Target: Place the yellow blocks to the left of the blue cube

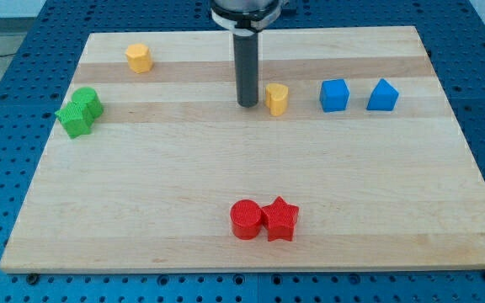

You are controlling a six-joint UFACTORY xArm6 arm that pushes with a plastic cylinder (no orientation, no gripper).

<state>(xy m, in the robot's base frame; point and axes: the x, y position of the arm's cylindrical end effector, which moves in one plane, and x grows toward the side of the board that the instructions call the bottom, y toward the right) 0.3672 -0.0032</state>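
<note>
No jaws on rig: bare rod only, tip [247,103] holding nothing, just left of yellow block [277,98], upper centre. Blue cube [333,95] right of it. Second yellow block [139,57] upper left. Likely light, rigid, slides easily; push flat side, may twist. No containers.

2 yellow blocks [139,58]; blue cube [333,95]; dark rod [247,67]

straight dark grey cylindrical rod under a wider black-and-white round collar, my tip [247,104] blunt
</note>
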